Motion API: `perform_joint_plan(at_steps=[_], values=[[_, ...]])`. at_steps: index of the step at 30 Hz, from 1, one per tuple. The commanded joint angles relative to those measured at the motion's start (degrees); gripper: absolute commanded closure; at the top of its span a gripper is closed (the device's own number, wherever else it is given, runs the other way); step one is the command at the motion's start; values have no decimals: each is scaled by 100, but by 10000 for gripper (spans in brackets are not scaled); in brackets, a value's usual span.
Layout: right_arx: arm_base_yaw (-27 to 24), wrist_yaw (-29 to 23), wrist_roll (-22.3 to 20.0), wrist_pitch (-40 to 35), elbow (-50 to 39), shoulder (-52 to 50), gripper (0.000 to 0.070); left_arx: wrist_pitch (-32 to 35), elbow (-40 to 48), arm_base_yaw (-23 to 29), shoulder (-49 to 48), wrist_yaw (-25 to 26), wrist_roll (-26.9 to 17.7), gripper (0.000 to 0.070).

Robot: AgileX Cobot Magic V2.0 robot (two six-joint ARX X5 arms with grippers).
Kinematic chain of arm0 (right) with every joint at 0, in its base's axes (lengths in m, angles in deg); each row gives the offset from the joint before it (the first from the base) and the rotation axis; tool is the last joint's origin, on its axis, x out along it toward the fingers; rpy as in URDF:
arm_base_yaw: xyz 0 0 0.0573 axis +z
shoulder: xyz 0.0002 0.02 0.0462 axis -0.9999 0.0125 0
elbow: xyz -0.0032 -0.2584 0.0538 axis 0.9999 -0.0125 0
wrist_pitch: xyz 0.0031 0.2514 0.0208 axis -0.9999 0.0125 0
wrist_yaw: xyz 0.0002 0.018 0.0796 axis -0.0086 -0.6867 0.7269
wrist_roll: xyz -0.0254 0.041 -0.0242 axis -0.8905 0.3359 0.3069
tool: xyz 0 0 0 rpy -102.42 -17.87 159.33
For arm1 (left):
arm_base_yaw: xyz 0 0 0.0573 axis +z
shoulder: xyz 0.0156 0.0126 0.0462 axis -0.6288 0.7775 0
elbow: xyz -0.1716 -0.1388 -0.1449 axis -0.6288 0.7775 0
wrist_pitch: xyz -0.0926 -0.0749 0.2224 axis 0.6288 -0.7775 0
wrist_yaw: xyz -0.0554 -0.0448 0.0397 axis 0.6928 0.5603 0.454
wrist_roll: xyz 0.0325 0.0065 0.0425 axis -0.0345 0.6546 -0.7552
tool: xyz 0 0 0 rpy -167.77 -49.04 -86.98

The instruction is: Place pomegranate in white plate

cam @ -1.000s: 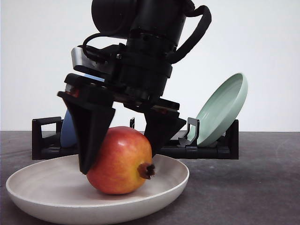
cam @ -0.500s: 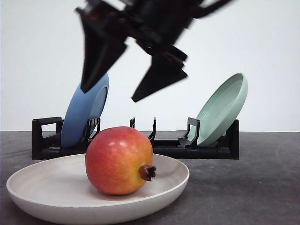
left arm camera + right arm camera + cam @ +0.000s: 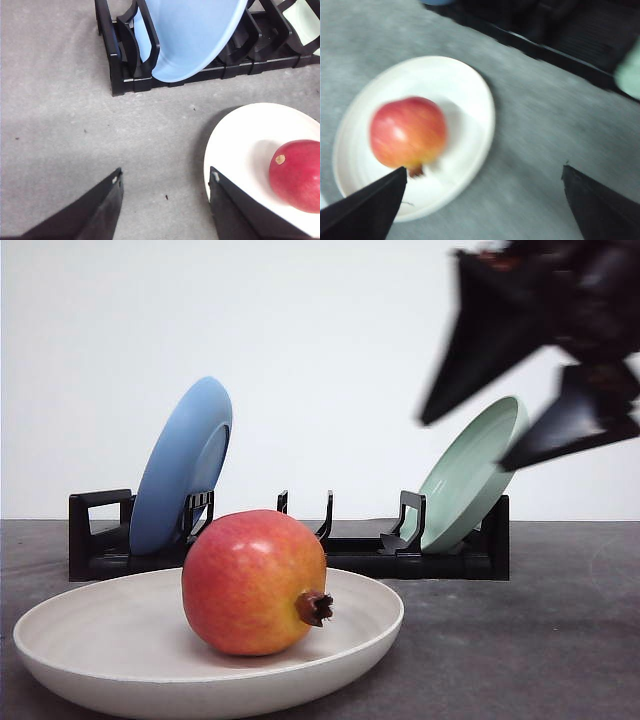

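Motion-blurred right gripper (image 3: 525, 415), cut off by top and right edges of front view. Smeared whole right wrist view. Cut off by left wrist view's edge: pomegranate (image 3: 297, 175), white plate (image 3: 240, 145). Hidden behind pomegranate: part of black rack (image 3: 350, 558).

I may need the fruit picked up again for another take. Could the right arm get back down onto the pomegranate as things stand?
Probably yes. The pomegranate sits alone in the white plate, uncovered from above. The right gripper hangs open, up and to the robot's right, and nothing lies between them. The rack stands behind the plate, out of the way.
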Motion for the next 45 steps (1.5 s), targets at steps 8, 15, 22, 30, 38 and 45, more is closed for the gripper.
perform_joint_plan(at_steps=[8, 15, 22, 30, 38, 45], values=[[-798, 22, -176, 440, -58, -612, 162, 40, -68, -4, 31, 24, 80, 415], [-810, 24, -229, 472, -58, -616, 685, 21, -68, -4, 24, 24, 76, 695], [-809, 113, -237, 491, -51, -620, 684, 41, -69, -4, 9, 22, 69, 694], [-806, 107, -238, 348, -51, -620, 684, 40, -66, -4, 11, 24, 69, 694], [-806, 107, -238, 345, -51, -620, 684, 1037, 848, 464, -717, 26, 189, 695], [-806, 107, -238, 345, -51, -620, 684, 2500, 2351, 1227, -2257, -133, -47, 694]])
